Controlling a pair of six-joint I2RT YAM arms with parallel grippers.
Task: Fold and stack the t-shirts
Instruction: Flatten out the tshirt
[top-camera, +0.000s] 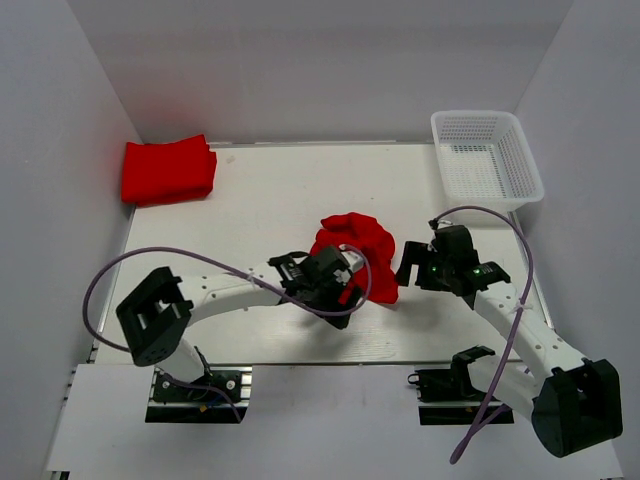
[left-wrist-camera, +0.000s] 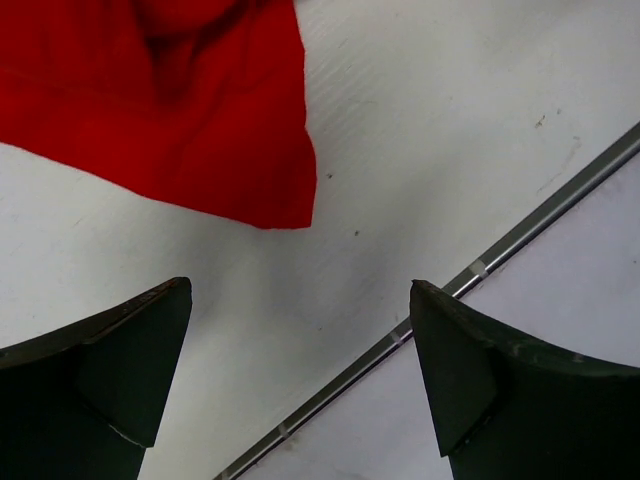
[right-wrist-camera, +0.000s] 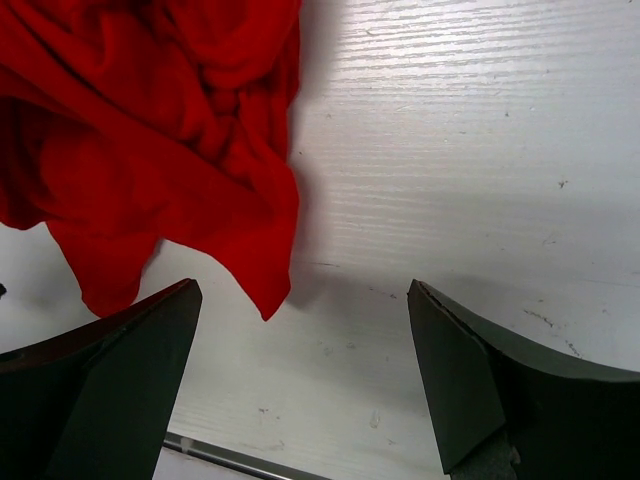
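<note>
A crumpled red t-shirt (top-camera: 358, 248) lies in a heap near the middle of the table. It shows at the upper left of the left wrist view (left-wrist-camera: 170, 110) and of the right wrist view (right-wrist-camera: 150, 140). A folded red t-shirt (top-camera: 168, 170) lies in the far left corner. My left gripper (top-camera: 345, 290) is open and empty at the heap's near left edge, above bare table (left-wrist-camera: 300, 290). My right gripper (top-camera: 408, 266) is open and empty just right of the heap (right-wrist-camera: 300, 290); a cloth corner hangs by its left finger (right-wrist-camera: 110, 390).
A white mesh basket (top-camera: 487, 158) stands at the far right corner. White walls close in the table on the left, back and right. The table's near edge with a metal rail (left-wrist-camera: 470, 275) runs just under the left gripper.
</note>
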